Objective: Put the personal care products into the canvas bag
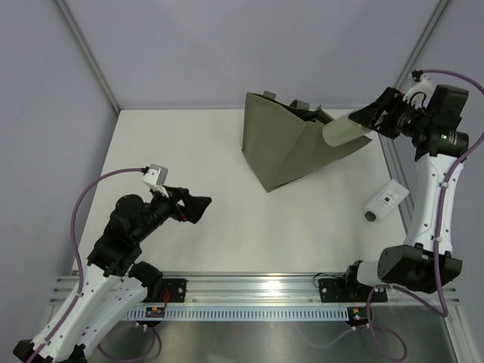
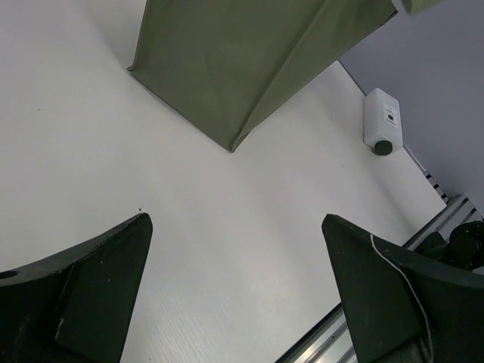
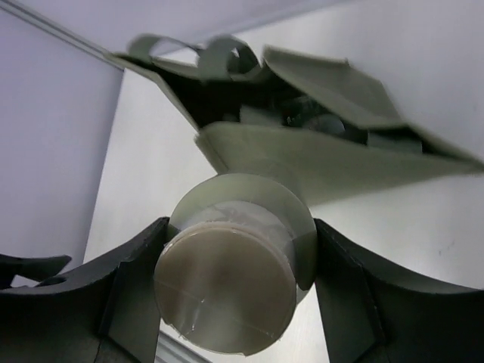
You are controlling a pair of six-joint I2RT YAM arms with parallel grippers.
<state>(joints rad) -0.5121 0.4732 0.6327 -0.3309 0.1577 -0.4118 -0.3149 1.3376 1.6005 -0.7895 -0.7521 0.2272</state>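
At the canvas bag's (image 1: 291, 147) mouth, the cream bottle (image 1: 342, 130) is clamped by the right gripper (image 1: 364, 122); the left gripper (image 1: 198, 209) is held apart, empty; one labelled bottle (image 1: 386, 200) is left out.

A white tabletop (image 1: 189, 151), two things resting on it.
The boxy olive-green canvas bag (image 1: 283, 147) stands toward one o'clock; a flat whitish bottle with a dark cap (image 1: 386, 200) lies sideways at three o'clock.

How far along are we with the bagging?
Done: the bag seems to hold something already, count unclear. In hand: the right gripper holds the cream bottle at the bag's mouth. Remaining: one labelled bottle lies on the table; the left gripper is open and empty.
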